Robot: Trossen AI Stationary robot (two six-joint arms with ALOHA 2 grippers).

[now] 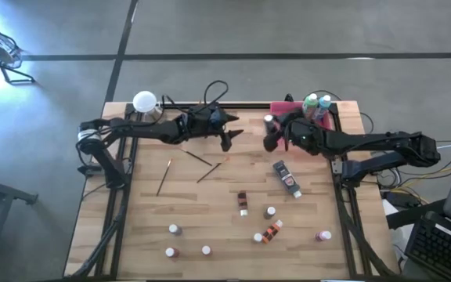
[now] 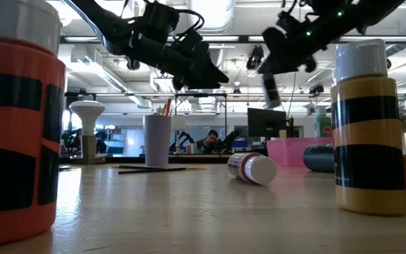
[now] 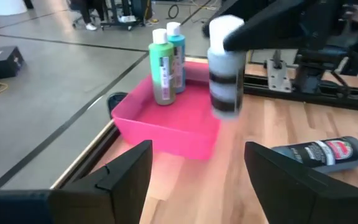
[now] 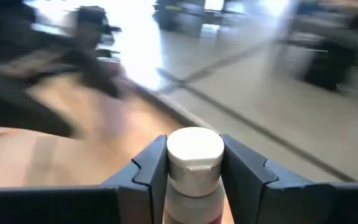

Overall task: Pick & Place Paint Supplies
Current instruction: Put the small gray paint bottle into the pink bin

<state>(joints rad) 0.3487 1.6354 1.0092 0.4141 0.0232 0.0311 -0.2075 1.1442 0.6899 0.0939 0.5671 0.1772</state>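
Beside the pink tray [image 1: 288, 107], my right gripper [image 1: 271, 142] pinches a white-capped bottle [image 4: 194, 163].
Left gripper [image 1: 230, 139] hovers above the counter [image 1: 210, 211], jaws spread, empty.

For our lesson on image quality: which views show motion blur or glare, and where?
Right wrist view: background streaked, while the white-capped bottle in the right gripper stays sharp. Left wrist view: that carried bottle is smeared; the pink tray is clear. High view: glare at the upper left corner.
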